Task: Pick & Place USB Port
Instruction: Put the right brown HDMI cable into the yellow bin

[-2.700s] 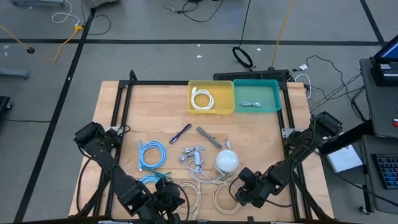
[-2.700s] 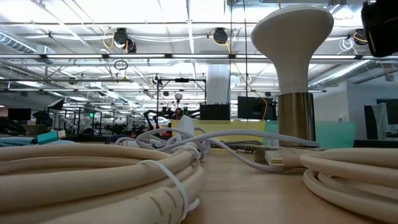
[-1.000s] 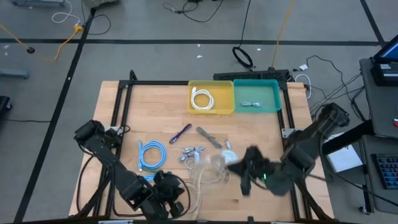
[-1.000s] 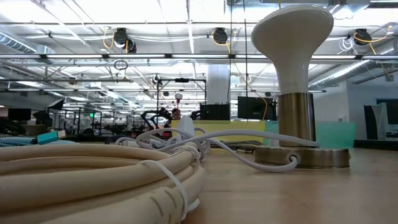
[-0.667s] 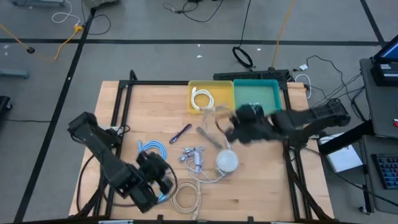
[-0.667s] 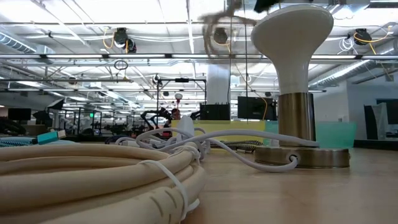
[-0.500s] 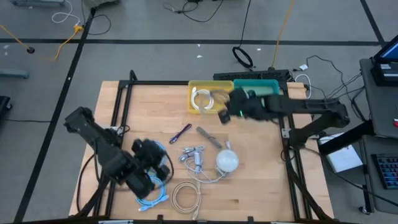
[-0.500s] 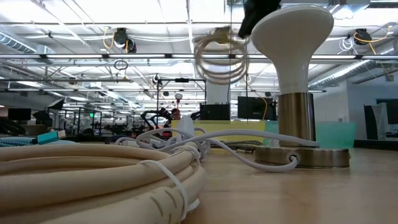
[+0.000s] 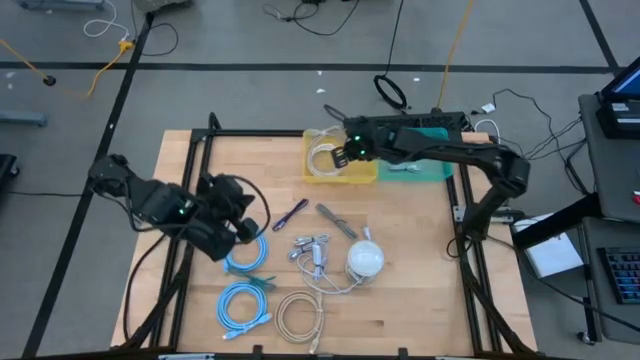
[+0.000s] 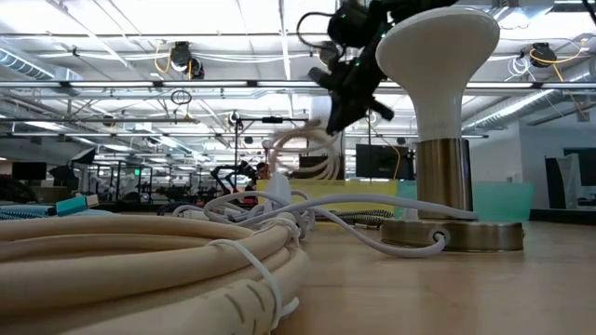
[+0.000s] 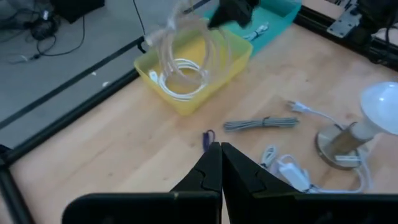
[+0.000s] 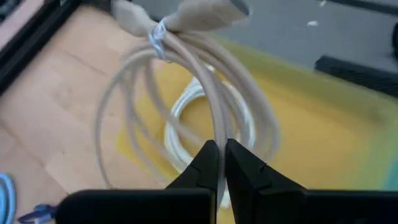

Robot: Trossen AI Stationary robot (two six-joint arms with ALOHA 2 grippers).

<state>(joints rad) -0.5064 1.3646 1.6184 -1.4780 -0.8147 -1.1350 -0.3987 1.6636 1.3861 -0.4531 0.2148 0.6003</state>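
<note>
A beige cable coil [image 12: 186, 93], bound with a tie near its plugs, hangs over the yellow bin [image 9: 352, 172] at the table's far edge. My right gripper [image 9: 338, 153] is shut on it. A white cable coil [image 11: 180, 84] lies inside that bin. The held coil also shows in the low view [image 10: 303, 149], below my right gripper [image 10: 346, 88]. My left gripper [image 11: 219, 163] is shut on nothing and hovers over the table's left part [image 9: 240, 218], beside a blue cable coil [image 9: 246, 248]. My right gripper pinches the coil's loop strands [image 12: 217, 132] between its two fingertips, on the side opposite the tied end with the plugs [image 12: 159, 31]. The fingers slant down from the table's right side. The coil hangs lifted clear above the yellow bin.
A teal bin [image 9: 425, 160] adjoins the yellow one. On the table lie a white lamp-like stand [image 9: 365, 258], small white adapters [image 9: 312, 246], a grey cable [image 9: 337, 220], a purple piece [image 9: 291, 213], a second blue coil [image 9: 245, 305] and another beige coil [image 9: 300, 318].
My right gripper has swung with the beige coil from the table's near right part toward the far edge, then left, until it hangs above the yellow bin; it has also risen. My left gripper has risen and drawn back from the near edge toward the left, staying shut.
</note>
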